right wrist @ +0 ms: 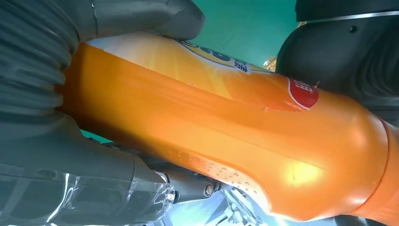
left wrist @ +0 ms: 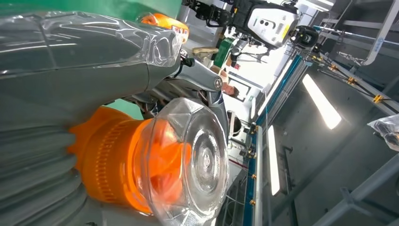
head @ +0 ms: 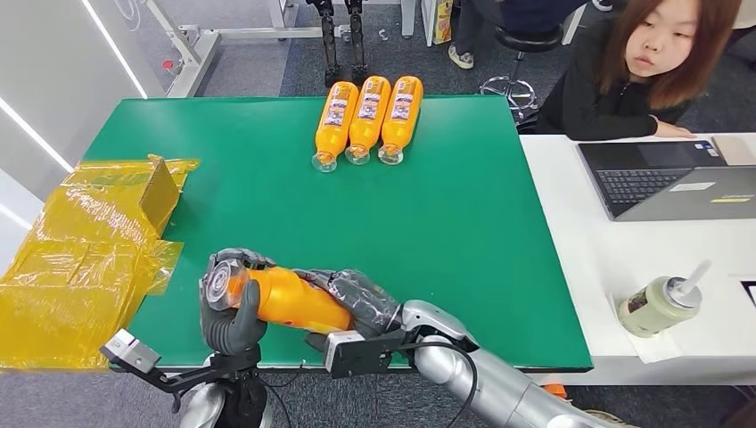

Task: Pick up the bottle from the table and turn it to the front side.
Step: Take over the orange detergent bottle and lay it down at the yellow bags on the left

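I hold the orange bottle (head: 290,301) on its side over the near edge of the green table (head: 267,196), at about seven o'clock on the mat. My left hand (head: 230,312) wraps the neck just behind the clear cap (head: 217,283), which points toward nine o'clock; my right hand (head: 361,301) clasps the body from the other end. In my left wrist view the clear faceted cap (left wrist: 200,162) faces the camera with the ribbed orange neck (left wrist: 110,162) behind it. In my right wrist view the orange body (right wrist: 226,141) runs across the frame, part of a printed label (right wrist: 303,93) showing near its far side.

At twelve o'clock on the table three more orange bottles (head: 367,118) lie side by side, caps toward me. At nine o'clock sits a heap of yellow plastic wrap (head: 85,259). A white desk (head: 642,267) adjoins at three o'clock with a laptop (head: 669,178) and a pale green cup (head: 658,305) with a straw; a person (head: 642,71) sits behind it.

What the label says I cannot read; my fingers cover much of the bottle.
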You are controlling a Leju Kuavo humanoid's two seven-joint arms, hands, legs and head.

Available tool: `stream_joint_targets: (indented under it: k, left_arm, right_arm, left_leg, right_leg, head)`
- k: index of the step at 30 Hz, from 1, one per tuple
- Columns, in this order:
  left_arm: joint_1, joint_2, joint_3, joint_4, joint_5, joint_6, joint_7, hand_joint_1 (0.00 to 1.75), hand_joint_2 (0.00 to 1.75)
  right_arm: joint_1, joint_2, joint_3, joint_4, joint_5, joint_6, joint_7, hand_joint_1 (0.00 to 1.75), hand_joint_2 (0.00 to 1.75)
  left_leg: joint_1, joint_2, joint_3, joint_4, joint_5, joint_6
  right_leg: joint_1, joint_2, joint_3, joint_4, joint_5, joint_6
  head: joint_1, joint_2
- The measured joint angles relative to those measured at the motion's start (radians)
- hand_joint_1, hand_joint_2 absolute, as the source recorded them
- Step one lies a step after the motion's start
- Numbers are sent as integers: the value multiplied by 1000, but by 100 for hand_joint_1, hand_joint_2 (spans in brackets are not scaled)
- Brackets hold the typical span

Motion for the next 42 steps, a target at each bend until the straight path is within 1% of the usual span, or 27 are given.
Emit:
stream_joint_targets:
  k: [14,15,18,19,31,40,42]
  left_arm:
    - [5,7,0,0,3,14,-7,175,0]
    - [5,7,0,0,3,15,-7,175,0]
    - [6,7,0,0,4,16,-7,175,0]
    - [7,7,0,0,5,16,-7,175,0]
    - [9,10,1,0,15,15,-7,175,0]
    - [8,10,2,0,14,16,-8,175,0]
    - [8,12,2,0,-1,29,-17,175,0]
  right_arm:
    - [-11,0,14,4,0,-4,0,175,175]
    - [-12,0,14,4,0,-4,0,142,175]
    - [-13,0,14,5,-2,-4,0,11,175]
    - [-14,0,14,5,-3,-4,-1,0,175]
    - [-16,0,15,6,-3,-45,2,0,175]
    - [-16,0,15,6,-3,-52,2,0,175]
    - [-16,0,15,7,-3,-56,1,0,175]
  left_leg:
    - [0,0,0,0,0,0]
    - [0,0,0,0,0,0]
    - [0,0,0,0,0,0]
    - [0,0,0,0,0,0]
    - [0,0,0,0,0,0]
    - [0,0,0,0,0,0]
    - [0,0,0,0,0,0]
  right_leg:
    - [0,0,0,0,0,0]
    - [0,0,0,0,0,0]
    - [0,0,0,0,0,0]
    - [0,0,0,0,0,0]
    - [0,0,0,0,0,0]
    - [0,0,0,0,0,0]
    - [0,0,0,0,0,0]
  head:
    - [0,0]
    - [0,0]
    - [0,0]
    - [0,0]
    - [0,0]
    - [0,0]
    - [0,0]
